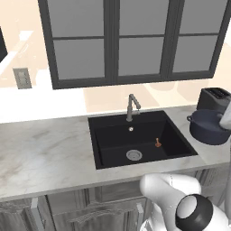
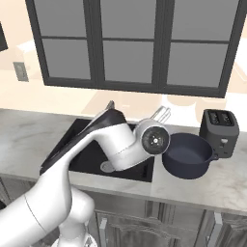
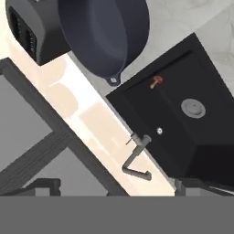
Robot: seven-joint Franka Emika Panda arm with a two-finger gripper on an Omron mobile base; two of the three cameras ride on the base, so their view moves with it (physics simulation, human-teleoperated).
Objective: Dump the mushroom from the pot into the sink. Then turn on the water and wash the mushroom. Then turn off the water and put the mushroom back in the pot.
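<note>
Mushroom (image 1: 158, 143) lies on the floor of the sink (image 1: 108, 124), in the right half of the basin, to the right of the round steel drain (image 1: 134, 155) and apart from it. From the hand view the mushroom (image 3: 156, 81) shows as a reddish-brown cap on a short stem, lying near the basin wall closest to the pot (image 3: 103, 32), with the drain (image 3: 194, 108) further along the basin floor.

Pot stands upright on the marble counter (image 1: 45, 153) just to the right of the sink, interior visible and dark. A black toaster (image 2: 219, 130) sits behind and right of the pot (image 2: 188, 155), close beside it.

Grey faucet (image 1: 131, 106) rises at the back edge of the sink, roughly centred; spout points toward the basin. No water stream is visible.

Gripper: the two dark finger tips (image 3: 43, 185) appear at the bottom edge of the hand view, one at the far left and one at the far right, spread wide with nothing between them. Fingers hold nothing. The hand looks down from above the counter region between pot and sink; mushroom is well apart from both finger tips, far up the view from them, and not lined up between them. The faucet (image 3: 135, 160) lies nearer to the fingers than the mushroom does.

White arm (image 2: 96, 154) reaches across the sink's front in the right base view, hiding much of the basin there.
</note>
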